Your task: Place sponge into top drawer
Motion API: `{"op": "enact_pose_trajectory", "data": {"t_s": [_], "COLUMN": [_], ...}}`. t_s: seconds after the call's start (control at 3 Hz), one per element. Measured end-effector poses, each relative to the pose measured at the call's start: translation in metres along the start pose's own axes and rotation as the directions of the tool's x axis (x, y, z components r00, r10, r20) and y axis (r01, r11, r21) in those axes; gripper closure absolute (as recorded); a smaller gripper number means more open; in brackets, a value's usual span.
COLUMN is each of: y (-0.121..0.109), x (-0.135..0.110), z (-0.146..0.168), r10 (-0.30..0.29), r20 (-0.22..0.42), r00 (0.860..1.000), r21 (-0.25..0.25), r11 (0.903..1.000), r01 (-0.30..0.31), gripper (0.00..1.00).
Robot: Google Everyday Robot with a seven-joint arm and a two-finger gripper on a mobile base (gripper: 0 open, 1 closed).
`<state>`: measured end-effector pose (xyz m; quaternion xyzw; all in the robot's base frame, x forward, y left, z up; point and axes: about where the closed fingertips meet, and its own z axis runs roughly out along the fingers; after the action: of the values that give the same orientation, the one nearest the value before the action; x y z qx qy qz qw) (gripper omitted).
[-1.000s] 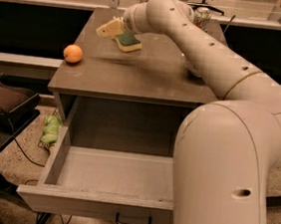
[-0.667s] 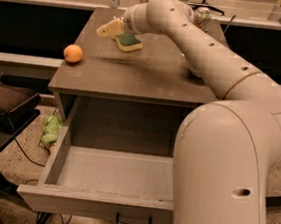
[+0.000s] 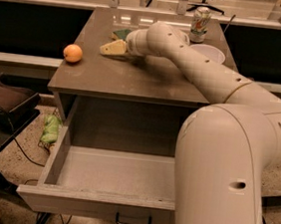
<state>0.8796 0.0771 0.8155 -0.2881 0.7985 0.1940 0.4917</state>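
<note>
The sponge (image 3: pixel 121 33), yellow with a dark green layer, shows at the back middle of the brown table top (image 3: pixel 109 78). My gripper (image 3: pixel 111 47) is over the table just in front of the sponge and points left; I cannot see whether it touches or holds the sponge. The top drawer (image 3: pixel 50 159) is pulled fully open below the table's front edge. Its grey-beige box has nothing in it, and its dark pull handle (image 3: pixel 132 221) sits at the centre of the front panel. My arm (image 3: pixel 204 75) reaches in from the right and covers the drawer's right side.
An orange fruit (image 3: pixel 72 53) lies at the table's left edge. A white bowl (image 3: pixel 207 52) and a soda can (image 3: pixel 200 24) stand at the back right. A green bundle (image 3: pixel 51 128) lies on the floor left of the drawer, beside a dark chair (image 3: pixel 6 101).
My gripper has moved down toward the table top. The sponge now shows behind it, in the same place as before. The orange and the drawer have not moved.
</note>
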Motion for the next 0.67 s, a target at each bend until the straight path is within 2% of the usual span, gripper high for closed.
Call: {"op": "enact_pose_trajectory", "data": {"t_s": [0.67], "y": [0.0039], "x": [-0.0029], "z": [0.0019], "r10": [-0.012], "r20": [0.0], "r00": [1.0], "r21": [-0.006], "r11": [0.9999], "r01": [0.012], "gripper": [0.47]}}
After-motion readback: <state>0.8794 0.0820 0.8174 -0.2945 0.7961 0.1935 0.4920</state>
